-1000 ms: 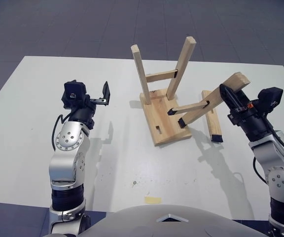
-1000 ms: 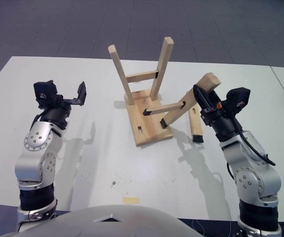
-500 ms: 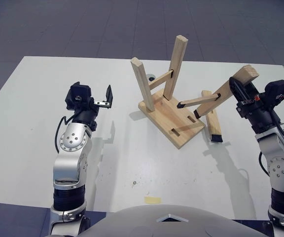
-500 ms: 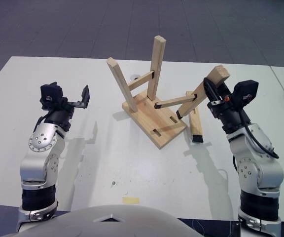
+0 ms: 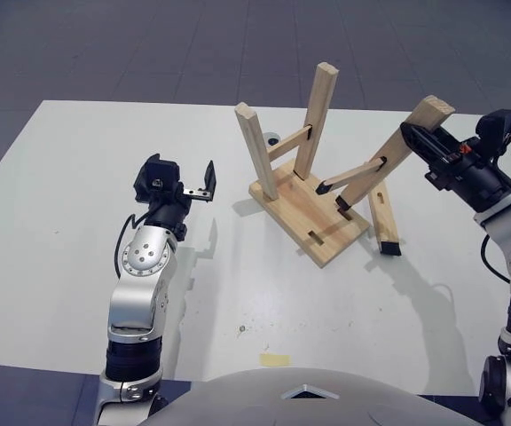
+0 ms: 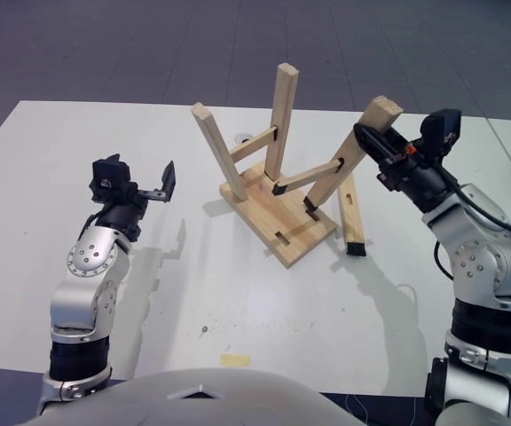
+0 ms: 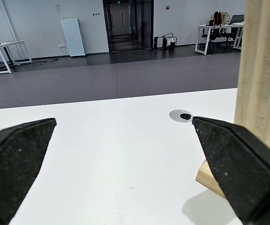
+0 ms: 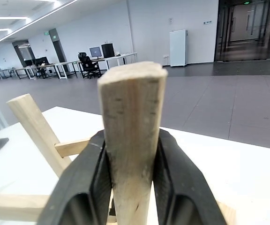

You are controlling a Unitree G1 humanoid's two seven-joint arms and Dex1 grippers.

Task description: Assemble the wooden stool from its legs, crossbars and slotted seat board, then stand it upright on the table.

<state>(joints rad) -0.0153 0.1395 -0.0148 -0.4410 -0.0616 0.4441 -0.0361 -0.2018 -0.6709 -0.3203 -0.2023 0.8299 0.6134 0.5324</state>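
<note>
Misalignment is looking like the chief hazard here: the right gripper (image 5: 418,140) is squeezing the top of the held leg (image 5: 384,164), which is slanting down toward the seat board (image 5: 302,209) lying near the middle of the table's (image 5: 78,231) far edge. The leg's dark lower tip is hovering at the board's open slots rather than sitting square to one. Pressing down at that slant is likely to jam the tip or shove the board sideways, because nothing is pinning it. The left gripper (image 5: 192,185) is hanging just beside the board's left side, with its jaws spread wide and holding nothing. A shove could also be rocking the standing legs (image 5: 257,151) planted at the board's far end, or nudging the loose leg (image 5: 381,217) lying toward the table's right edge. Whether the tip is touching the board is impossible to tell. The held leg's crossbar (image 5: 355,174) is ending in free air with no partner evident, and the wrist views are cutting off the slots and the standing legs' joints.
</note>
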